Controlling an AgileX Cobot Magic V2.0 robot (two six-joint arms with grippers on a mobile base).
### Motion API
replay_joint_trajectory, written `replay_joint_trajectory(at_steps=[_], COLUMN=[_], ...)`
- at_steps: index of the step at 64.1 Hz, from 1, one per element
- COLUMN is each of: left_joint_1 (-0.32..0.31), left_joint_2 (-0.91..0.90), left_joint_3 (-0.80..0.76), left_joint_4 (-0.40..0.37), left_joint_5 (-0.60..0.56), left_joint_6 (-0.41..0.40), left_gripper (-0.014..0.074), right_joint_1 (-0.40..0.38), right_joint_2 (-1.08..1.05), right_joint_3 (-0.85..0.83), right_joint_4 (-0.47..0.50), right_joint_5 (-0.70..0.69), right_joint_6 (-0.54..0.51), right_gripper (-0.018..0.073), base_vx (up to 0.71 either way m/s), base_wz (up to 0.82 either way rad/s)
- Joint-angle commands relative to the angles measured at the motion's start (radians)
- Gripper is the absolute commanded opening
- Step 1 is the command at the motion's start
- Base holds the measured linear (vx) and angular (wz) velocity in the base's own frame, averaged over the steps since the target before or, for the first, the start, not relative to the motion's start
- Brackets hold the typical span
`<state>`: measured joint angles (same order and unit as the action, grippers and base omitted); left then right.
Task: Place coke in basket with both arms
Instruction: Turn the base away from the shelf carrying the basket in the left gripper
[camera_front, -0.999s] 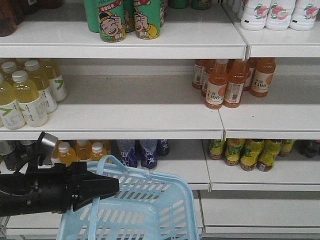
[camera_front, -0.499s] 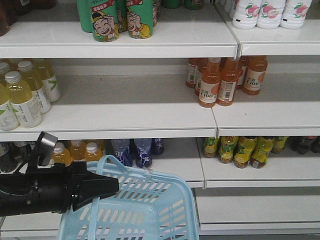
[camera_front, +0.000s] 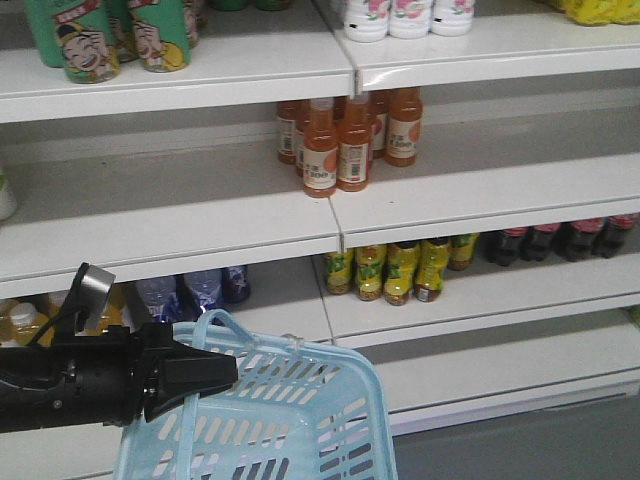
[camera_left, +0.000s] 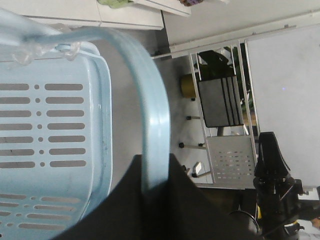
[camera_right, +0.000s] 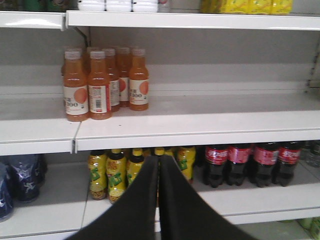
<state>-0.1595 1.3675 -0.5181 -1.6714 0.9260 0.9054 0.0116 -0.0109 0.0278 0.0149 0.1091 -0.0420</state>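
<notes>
Several coke bottles (camera_front: 558, 240) with red labels stand in a row at the right of the low shelf, also seen in the right wrist view (camera_right: 241, 163). The light blue basket (camera_front: 300, 420) hangs at the lower left, well left of them. My left gripper (camera_front: 222, 374) is shut on the basket's handle (camera_left: 152, 110), which runs between its black fingers (camera_left: 156, 165). In the right wrist view my right gripper (camera_right: 159, 161) is shut and holds nothing. It points at the low shelf, left of the coke.
Yellow-green bottles (camera_right: 116, 172) stand just left of the coke, with dark blue bottles (camera_front: 190, 292) further left. Orange bottles (camera_front: 340, 140) stand on the middle shelf, green cans (camera_front: 100, 40) and white bottles (camera_front: 405, 15) on the top one. Grey floor (camera_front: 540, 440) shows below the shelves.
The view has swung to the right: the shelves slid left in the frame and the coke row came into sight at the right. The left gripper and the basket keep their place in the frame.
</notes>
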Motion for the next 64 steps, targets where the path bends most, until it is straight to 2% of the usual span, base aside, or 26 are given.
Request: replay_joint_trajectory(at_steps=[1,64], left_joint_1=[-0.002,-0.002], left_joint_2=[-0.032,-0.032], left_joint_3=[-0.02,-0.02], left_joint_4=[-0.091,-0.091], left_joint_5=[0.068,0.068], left_joint_6=[0.001,0.002], left_gripper=[-0.0007,-0.0006], right_joint_1=[0.0,0.0], right_joint_2=[-0.018,-0.018], right_joint_3=[0.011,0.011], right_joint_4=[-0.002,-0.002], right_joint_5=[-0.068,-0.068], right_joint_6=[-0.004,-0.004], right_gripper=[-0.0009,-0.0009], base_vx=[-0.09,-0.1], base_wz=[-0.48,-0.43])
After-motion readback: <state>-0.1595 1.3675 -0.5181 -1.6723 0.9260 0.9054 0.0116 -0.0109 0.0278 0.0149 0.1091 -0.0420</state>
